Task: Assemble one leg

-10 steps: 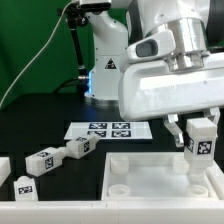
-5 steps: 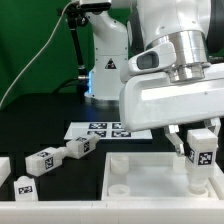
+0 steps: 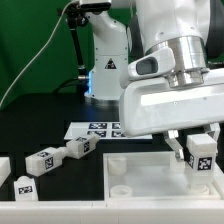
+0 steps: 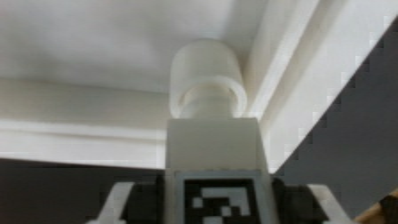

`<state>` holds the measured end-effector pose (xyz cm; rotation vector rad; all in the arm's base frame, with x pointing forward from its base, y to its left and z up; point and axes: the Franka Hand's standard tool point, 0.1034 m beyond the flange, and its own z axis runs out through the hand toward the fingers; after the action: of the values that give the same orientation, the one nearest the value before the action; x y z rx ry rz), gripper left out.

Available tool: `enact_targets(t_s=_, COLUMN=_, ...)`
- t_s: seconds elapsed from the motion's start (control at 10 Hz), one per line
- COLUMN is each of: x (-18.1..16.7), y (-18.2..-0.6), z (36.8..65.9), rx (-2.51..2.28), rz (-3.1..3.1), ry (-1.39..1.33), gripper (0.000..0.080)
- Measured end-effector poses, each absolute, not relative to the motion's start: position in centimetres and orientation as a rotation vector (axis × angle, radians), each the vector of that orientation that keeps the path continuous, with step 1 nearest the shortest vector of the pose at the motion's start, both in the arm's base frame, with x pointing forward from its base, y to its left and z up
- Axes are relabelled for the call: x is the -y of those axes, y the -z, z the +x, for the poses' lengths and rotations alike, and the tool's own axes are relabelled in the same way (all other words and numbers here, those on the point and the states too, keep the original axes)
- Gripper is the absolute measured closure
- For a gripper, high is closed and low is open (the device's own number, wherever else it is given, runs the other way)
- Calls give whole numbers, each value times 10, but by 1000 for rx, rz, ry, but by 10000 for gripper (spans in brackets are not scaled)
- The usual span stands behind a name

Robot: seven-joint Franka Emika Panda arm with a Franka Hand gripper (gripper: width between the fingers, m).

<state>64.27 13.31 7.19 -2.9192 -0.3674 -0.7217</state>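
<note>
Over the panel [image 3: 150, 166], near its near edge and toward the exterior view's right: the leg [image 3: 200, 160], upright, black-and-white tag facing the camera. Sits squarely between the fingers of the pincer [image 3: 199, 150], well apart from the panel's round corner hole on the exterior view's left. Lower end close above the panel's surface; cannot tell whether touching or just clear.

Pinches the leg from two opposite sides, fingers [image 3: 179, 149] pressed against its faces, spread no wider than the post itself. Touches only the leg.

From the wrist view: same leg [image 4: 217, 150] running out from the grip, tag at the near end, flanked by a finger on each side. Beyond its square body, a rounded white end lying over the panel [image 4: 89, 120], next to a raised white edge; too blurred to say whether resting on anything.

Off the panel toward the exterior view's left, on the black bench [image 3: 40, 125]: several loose posts [image 3: 82, 147] alike, each tagged, lying apart from one another and from the panel. Behind the panel, flat on the bench: the marker board [image 3: 92, 128]. Farther behind the panel: the arm's white base [image 3: 105, 60].
</note>
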Motion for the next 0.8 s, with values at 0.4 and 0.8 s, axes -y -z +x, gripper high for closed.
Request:
enact_targets(t_s=0.4, x=-136, y=-67, z=640, rx=368, rz=-2909, ry=764, gripper=518)
enact_targets(t_s=0.8, x=-136, y=-67, z=640, rx=369, rz=-2908, ry=766, gripper=233)
